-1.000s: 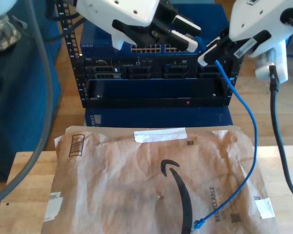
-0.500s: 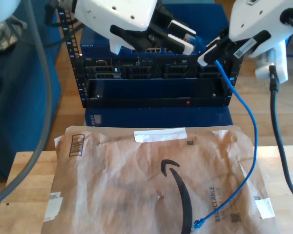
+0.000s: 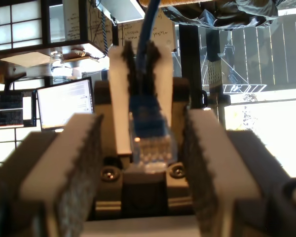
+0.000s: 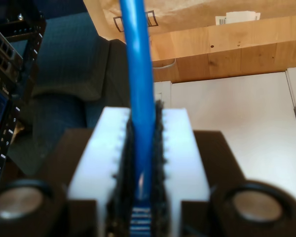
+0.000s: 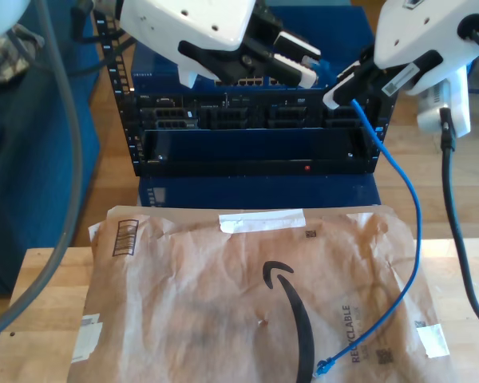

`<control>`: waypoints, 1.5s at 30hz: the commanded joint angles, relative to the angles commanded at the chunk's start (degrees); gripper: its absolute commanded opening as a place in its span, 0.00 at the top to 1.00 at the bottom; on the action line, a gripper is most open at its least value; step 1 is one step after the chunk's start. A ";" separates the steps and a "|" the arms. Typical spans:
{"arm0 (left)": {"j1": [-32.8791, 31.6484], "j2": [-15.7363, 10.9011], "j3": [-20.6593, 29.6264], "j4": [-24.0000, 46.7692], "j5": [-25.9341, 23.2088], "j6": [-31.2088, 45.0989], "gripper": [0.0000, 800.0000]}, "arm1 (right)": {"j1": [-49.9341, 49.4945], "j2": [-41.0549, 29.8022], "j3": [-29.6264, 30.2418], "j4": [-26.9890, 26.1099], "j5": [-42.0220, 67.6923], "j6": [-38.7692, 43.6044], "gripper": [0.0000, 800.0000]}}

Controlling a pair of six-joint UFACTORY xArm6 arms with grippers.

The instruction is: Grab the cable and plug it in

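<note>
The cable [image 5: 407, 215] is thin and bright blue. My second gripper [image 5: 350, 88] is shut on it near one end, in front of the rack at the exterior view's upper right; its pads [image 4: 185, 158] pinch the cable [image 4: 140, 98]. From there the cable hangs down to its other plug [image 5: 325, 367] on the paper mailer. The held end's plug [image 3: 150, 143] points between the slightly parted fingers [image 3: 74, 168] of my first gripper [image 3: 145, 163], touching neither. My first gripper [image 5: 307, 61] is open beside that plug [image 5: 318, 60] in the exterior view.
A black server rack [image 5: 255, 128] with a row of network ports [image 5: 239, 80] stands behind both grippers. A brown paper mailer [image 5: 223, 295] lies on the wooden table [image 5: 40, 279] in front. A thick black cable [image 5: 455, 215] hangs at the exterior view's right.
My first gripper has shifted slightly up and toward the exterior view's left, and the held plug now shows at its fingertips. My second gripper and the hanging cable have not moved.
</note>
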 joint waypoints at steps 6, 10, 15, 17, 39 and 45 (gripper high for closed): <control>0.00 0.00 0.00 0.00 0.00 0.00 0.75 | 0.00 0.00 0.00 0.00 0.00 0.00 0.96; 0.09 0.00 0.09 0.00 0.00 0.35 0.75 | 0.09 0.00 0.00 0.00 0.00 0.00 0.96; 0.18 0.00 0.09 -0.79 0.00 0.44 0.75 | 0.09 0.26 -0.09 0.00 0.00 0.00 0.96; 0.18 0.00 0.09 -0.97 0.00 0.79 0.75 | 0.09 0.26 0.00 0.00 0.00 0.00 0.96; 0.18 -0.26 1.58 -1.05 -0.09 0.79 0.99 | 0.09 0.26 0.00 0.09 0.00 -0.09 0.65; 2.73 -0.35 1.23 -2.37 0.09 0.35 0.99 | 0.26 -0.35 -0.09 -0.09 0.18 -3.34 0.05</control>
